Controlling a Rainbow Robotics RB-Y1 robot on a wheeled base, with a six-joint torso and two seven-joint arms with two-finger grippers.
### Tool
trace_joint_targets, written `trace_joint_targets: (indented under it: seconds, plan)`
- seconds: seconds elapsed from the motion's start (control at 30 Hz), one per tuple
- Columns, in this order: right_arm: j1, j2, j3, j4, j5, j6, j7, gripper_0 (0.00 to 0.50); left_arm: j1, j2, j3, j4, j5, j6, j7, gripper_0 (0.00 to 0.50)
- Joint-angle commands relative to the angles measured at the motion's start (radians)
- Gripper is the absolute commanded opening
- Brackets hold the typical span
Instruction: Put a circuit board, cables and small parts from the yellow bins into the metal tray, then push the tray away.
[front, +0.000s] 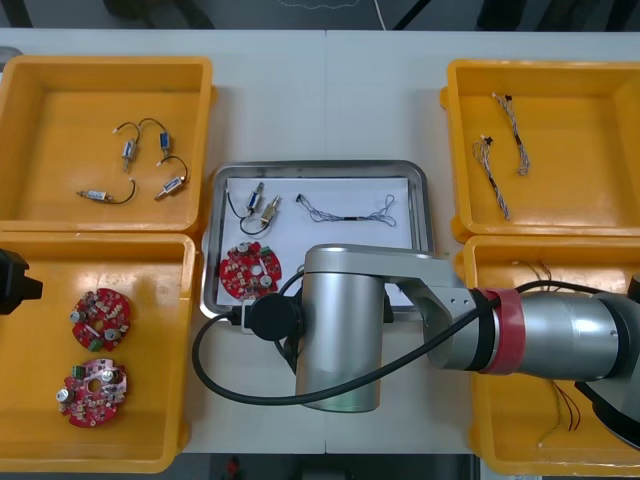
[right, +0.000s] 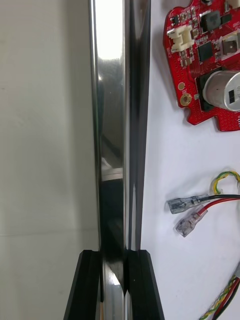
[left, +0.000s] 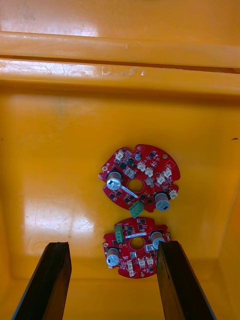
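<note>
The metal tray (front: 320, 168), white inside, lies between the yellow bins. It holds a red circuit board (front: 250, 270), small metal parts (front: 262, 207) and a thin cable (front: 350, 210). My right arm (front: 340, 330) reaches across to the tray's near edge and hides its own gripper. In the right wrist view my right gripper (right: 114, 260) is shut on the tray's shiny rim (right: 112, 125), one finger on each side. The board (right: 210, 65) and a red and yellow cable (right: 210, 200) lie just inside the rim. My left gripper (left: 114, 280) hangs open above two circuit boards (left: 139, 180).
The near left bin (front: 150, 420) holds two boards (front: 100, 318). Small metal parts with black cables (front: 140, 165) lie in the far left bin. The far right bin (front: 580, 180) holds twisted cables (front: 505, 140); the near right bin (front: 510, 440) has red and yellow cables. Bare table (front: 330, 100) lies beyond the tray.
</note>
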Motion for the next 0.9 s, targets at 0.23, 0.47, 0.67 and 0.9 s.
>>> trace_joint_targets:
  seconds: [0.23, 0.47, 0.67, 0.9]
  plan:
    - [-0.14, -0.008, -0.054, 0.066, -0.059, -0.028, 0.022, 0.0, 0.019, 0.04, 0.021, -0.03, 0.001, -0.011, -0.063, 0.5]
    - [-0.207, -0.009, -0.058, 0.133, -0.11, -0.076, 0.036, 0.0, 0.019, 0.04, 0.021, -0.03, 0.001, -0.011, -0.063, 0.5]
    - [-0.264, -0.009, -0.06, 0.213, -0.168, -0.129, 0.047, 0.0, 0.019, 0.04, 0.021, -0.03, 0.001, -0.011, -0.063, 0.5]
    - [-0.306, -0.008, -0.058, 0.293, -0.179, -0.172, 0.07, 0.0, 0.019, 0.04, 0.021, -0.03, 0.001, -0.011, -0.063, 0.5]
